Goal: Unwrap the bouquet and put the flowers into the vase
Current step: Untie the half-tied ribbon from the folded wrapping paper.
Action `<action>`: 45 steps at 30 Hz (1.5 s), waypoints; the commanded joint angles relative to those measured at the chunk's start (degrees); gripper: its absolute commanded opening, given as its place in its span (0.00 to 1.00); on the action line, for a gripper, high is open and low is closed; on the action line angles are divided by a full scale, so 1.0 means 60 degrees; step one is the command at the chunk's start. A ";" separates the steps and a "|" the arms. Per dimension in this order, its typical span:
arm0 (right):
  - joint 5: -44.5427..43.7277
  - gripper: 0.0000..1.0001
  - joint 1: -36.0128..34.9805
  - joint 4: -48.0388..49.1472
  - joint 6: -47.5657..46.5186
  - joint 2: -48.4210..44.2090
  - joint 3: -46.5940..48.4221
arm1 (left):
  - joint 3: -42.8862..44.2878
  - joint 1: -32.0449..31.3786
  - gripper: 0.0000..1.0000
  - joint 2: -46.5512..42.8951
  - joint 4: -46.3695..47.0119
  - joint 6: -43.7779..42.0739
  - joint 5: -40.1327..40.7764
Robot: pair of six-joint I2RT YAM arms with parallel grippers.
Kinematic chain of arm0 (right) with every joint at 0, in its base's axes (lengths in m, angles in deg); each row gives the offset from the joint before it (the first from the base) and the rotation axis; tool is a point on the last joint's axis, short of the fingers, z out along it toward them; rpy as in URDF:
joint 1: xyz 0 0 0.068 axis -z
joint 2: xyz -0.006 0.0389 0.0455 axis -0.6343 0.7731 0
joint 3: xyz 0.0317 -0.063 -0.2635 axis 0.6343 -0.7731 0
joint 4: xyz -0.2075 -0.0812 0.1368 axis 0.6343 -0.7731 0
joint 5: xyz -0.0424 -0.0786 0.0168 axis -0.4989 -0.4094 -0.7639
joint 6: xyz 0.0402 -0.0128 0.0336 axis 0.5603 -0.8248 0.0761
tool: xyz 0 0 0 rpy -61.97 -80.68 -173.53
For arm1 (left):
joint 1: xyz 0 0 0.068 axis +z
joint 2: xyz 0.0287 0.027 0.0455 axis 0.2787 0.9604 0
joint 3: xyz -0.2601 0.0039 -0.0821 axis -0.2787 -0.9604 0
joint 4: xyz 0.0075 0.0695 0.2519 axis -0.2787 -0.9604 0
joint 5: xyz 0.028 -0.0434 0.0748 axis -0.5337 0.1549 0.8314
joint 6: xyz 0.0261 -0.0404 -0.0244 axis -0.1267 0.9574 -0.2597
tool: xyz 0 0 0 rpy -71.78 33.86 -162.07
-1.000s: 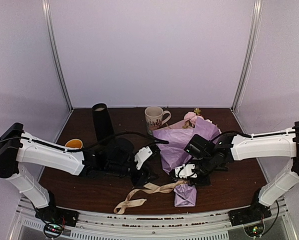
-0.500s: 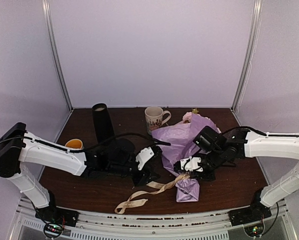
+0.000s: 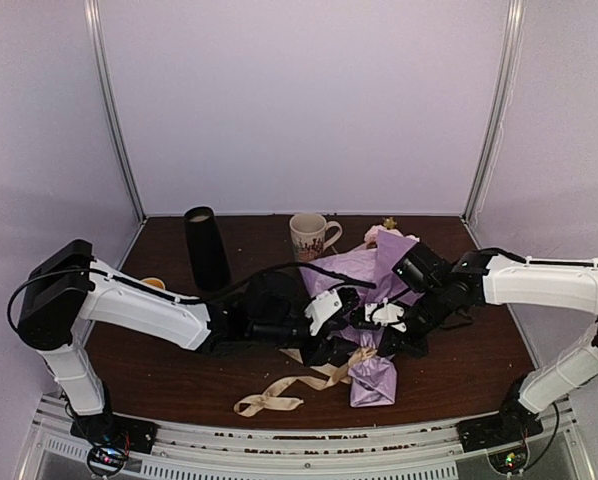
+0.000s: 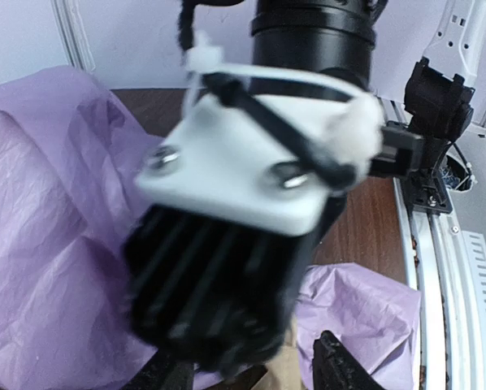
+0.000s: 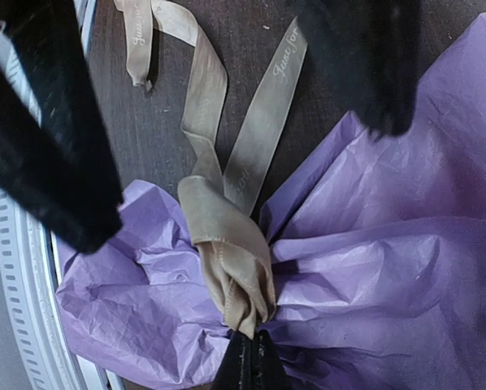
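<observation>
Bouquet (image 3: 364, 300) lies wrapped on table (image 3: 479, 370), right of centre; right gripper (image 5: 249, 361) pinches ribbon (image 5: 227, 244) at the knot; left gripper (image 3: 341, 335), jaws apart, straddles its loose ends; a wrong pull could tighten the knot, drag it, or tear paper.

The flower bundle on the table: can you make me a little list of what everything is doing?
bouquet: lying down, wrapped in purple paper
ribbon: knotted at the paper's neck, tails trailing loose
right gripper: shut on the ribbon knot
left gripper: open, close beside the right one
vase: upright, back left, no flowers inside
mug: upright behind the bouquet
</observation>
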 commanded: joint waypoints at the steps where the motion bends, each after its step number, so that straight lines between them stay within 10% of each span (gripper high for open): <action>1: 0.1385 0.00 0.0449 0.0006 0.0434 0.0082 0.0675 | 0.0393 -0.0416 0.51 0.0523 0.1285 -0.0510 0.0100; 10: 0.2033 0.00 0.0786 -0.0232 0.0626 -0.0276 0.0774 | 0.0155 -0.0989 0.53 0.1184 0.2550 -0.1192 0.2173; 22: 0.2613 0.00 0.0802 -0.0561 0.0242 -0.0259 0.0235 | 0.0217 -0.1579 0.53 0.2093 0.3565 -0.2429 0.9603; 38: -0.0099 0.00 0.1759 -0.0749 -0.0876 -0.0865 -0.1187 | -0.0174 -0.1916 0.57 0.1432 0.2433 -0.2054 1.2471; 45: -0.1099 0.12 0.1877 -0.0698 -0.1180 -0.0674 -0.1294 | -0.0212 -0.1914 0.57 0.1125 0.0913 -0.0819 1.1506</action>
